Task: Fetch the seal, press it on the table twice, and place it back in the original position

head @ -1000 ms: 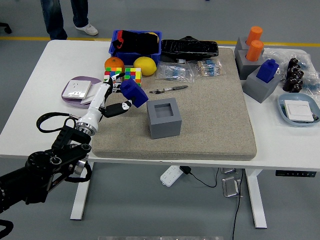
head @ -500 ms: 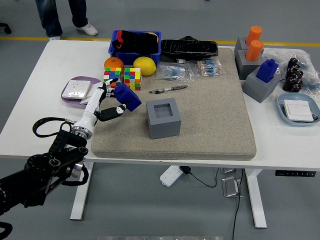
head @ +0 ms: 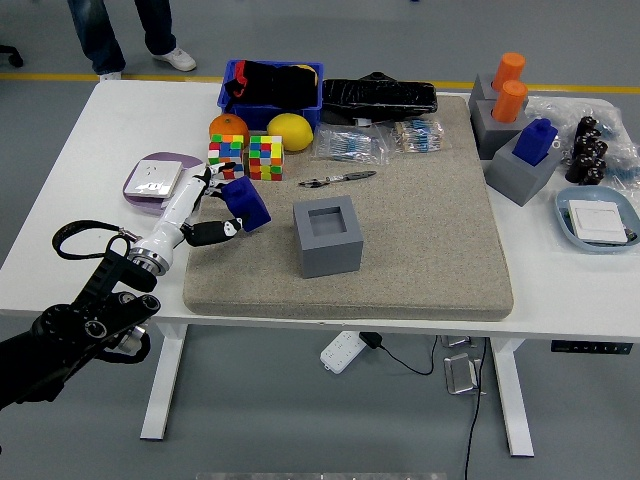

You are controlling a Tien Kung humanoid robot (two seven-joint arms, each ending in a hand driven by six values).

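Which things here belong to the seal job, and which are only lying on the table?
Belong to the job:
- blue seal, held in the left robot hand
- empty grey holder block
- grey mat

Only lying about:
- two puzzle cubes
- orange
- lemon
- blue bin
- orange seals
- second blue seal
- pen

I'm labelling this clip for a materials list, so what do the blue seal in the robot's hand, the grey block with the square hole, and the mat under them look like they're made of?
Blue seal, held by the left hand: likely hard plastic; uniform colour, crisp edges. Grey block: probably matte plastic or dense foam; flat, dull faces without glare. Mat: looks like felt or woven fabric; speckled beige, non-reflective surface.
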